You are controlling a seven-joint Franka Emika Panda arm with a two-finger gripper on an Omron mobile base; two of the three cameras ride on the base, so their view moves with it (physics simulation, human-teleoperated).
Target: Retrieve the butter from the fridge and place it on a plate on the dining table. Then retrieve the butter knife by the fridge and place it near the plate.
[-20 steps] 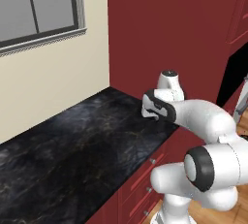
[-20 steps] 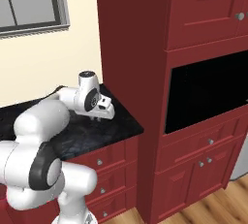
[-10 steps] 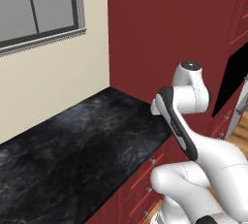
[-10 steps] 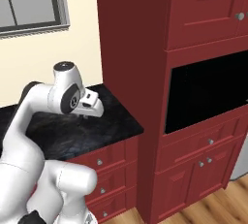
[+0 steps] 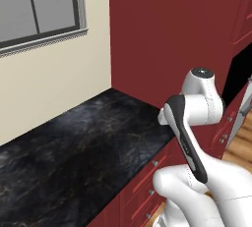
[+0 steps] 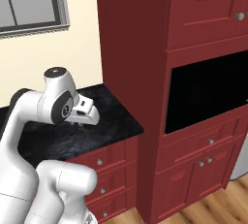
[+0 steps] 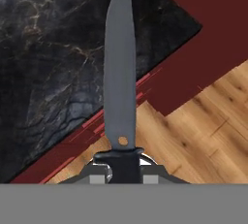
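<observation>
Knife: we saw the butter knife (image 7: 120, 68) in the hand view, standing up the middle of the frame from the bottom centre to near the top edge.
Long axis: it ran almost straight up and down the frame, leaning very slightly to the right toward the tip.
Pointing: the rounded grey blade tip pointed at the top of the frame, away from the hand; the dark handle end sat at the bottom centre, with a small round spot on the blade just above the guard.
Jaws: we found the gripper (image 7: 124, 177) closed on the knife's dark handle, the fingertips pressed in at either side of it at the bottom of the frame.
Behind the blade: the upper part of the blade lay over the black marbled counter (image 7: 53, 63) in the upper left of the frame; the lower part crossed the counter's red edge and the wooden floor (image 7: 193, 136) at lower right.
Right base view: we saw the hand (image 6: 82, 114) at left centre, above the counter (image 6: 116, 116) near its front right corner, beside the tall red cabinet (image 6: 135, 48); we could not make out the knife there.
Left base view: the arm (image 5: 192, 123) rose at lower right, past the counter's (image 5: 88, 142) right end.
</observation>
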